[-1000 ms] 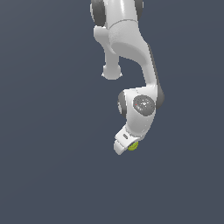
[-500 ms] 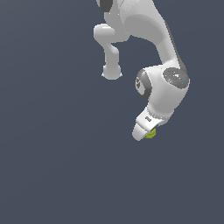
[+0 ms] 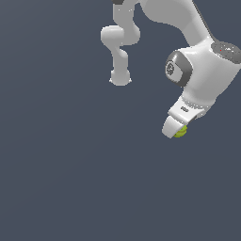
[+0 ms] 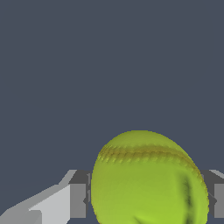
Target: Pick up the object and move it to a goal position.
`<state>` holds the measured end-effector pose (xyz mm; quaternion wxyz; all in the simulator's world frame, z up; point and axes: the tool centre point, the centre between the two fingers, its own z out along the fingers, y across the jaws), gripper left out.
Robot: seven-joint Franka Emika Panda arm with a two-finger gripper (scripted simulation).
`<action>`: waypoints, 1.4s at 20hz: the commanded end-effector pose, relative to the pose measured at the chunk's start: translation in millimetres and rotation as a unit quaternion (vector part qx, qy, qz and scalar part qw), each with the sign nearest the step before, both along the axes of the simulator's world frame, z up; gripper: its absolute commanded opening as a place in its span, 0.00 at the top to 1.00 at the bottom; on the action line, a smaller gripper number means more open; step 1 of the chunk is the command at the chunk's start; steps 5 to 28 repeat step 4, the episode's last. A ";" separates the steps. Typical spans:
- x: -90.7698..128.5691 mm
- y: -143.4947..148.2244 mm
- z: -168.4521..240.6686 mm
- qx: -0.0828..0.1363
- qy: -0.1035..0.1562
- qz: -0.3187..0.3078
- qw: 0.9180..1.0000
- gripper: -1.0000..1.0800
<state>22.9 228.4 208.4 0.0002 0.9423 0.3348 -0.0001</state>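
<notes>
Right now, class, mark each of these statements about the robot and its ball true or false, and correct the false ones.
1. The yellow-green ball sits between the fingers of the gripper. True.
2. The ball is plain red with no markings. False: it is yellow-green with a darker seam line.
3. In the exterior view the ball peeks out at the gripper's tip, mostly hidden by it. True.
4. A second ball lies below the gripper in the exterior view. False: only one ball shows.
5. The gripper hangs at the exterior view's left edge. False: it is toward the exterior view's right.

Glossy white rounded arm (image 3: 207,70), dark grey joint caps
</notes>
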 end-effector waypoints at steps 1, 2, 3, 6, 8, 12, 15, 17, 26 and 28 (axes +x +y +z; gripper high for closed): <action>-1.5 6.1 7.9 0.000 0.000 -0.001 1.000 1.00; -1.7 7.5 9.2 0.000 0.000 -0.001 1.000 1.00; -1.9 8.3 10.0 0.000 0.000 -0.001 1.000 1.00; -1.9 8.6 10.3 0.000 0.000 -0.001 1.000 1.00; -1.9 8.6 10.3 0.000 0.000 -0.001 1.000 1.00; -1.9 8.6 10.3 0.000 0.000 -0.001 1.000 1.00; -1.9 8.6 10.3 0.000 0.000 -0.001 1.000 1.00; -1.9 8.6 10.3 0.000 0.000 -0.001 1.000 1.00; -1.9 8.6 10.3 0.000 0.000 -0.001 1.000 1.00; -1.9 8.6 10.3 0.000 0.000 -0.001 1.000 1.00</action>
